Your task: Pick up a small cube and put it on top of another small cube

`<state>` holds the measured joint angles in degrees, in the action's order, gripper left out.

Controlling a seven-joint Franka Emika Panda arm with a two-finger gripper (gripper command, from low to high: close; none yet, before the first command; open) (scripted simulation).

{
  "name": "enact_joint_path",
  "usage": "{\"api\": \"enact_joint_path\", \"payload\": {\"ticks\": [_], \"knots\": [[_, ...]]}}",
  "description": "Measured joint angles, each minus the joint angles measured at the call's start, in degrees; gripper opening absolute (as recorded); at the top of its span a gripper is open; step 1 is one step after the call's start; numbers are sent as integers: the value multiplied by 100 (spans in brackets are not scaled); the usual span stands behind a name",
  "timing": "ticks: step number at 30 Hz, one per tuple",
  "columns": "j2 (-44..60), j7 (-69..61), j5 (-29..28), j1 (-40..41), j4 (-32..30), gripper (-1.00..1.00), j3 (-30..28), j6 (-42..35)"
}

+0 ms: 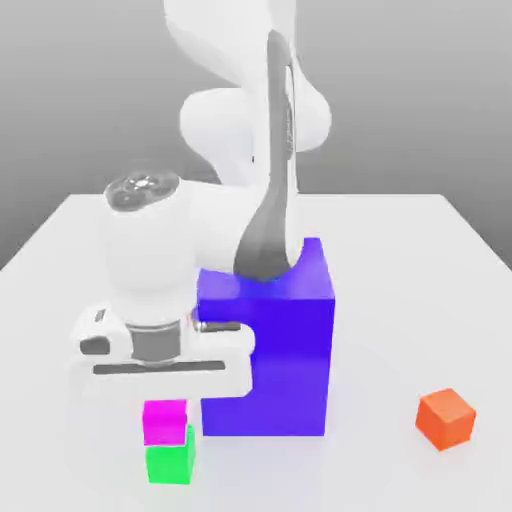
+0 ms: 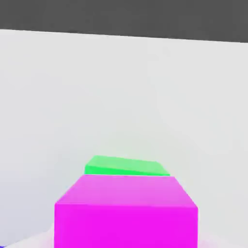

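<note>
The pink cube [image 1: 165, 421] sat on top of the green cube [image 1: 171, 463], just beside the big blue block [image 1: 268, 345]. I could not tell if the gripper [image 1: 163, 398] held it. A good finish meant letting go gently and lifting straight up.

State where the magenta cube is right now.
In the exterior view the magenta cube sits on top of the green cube, just under the gripper and left of the blue block.
</note>
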<state>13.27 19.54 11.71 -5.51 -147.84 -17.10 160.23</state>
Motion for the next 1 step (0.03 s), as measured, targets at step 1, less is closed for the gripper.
{"api": "enact_joint_path", "payload": {"ticks": [1], "knots": [[0, 0, 0, 0, 0, 100, 0, 0]]}}
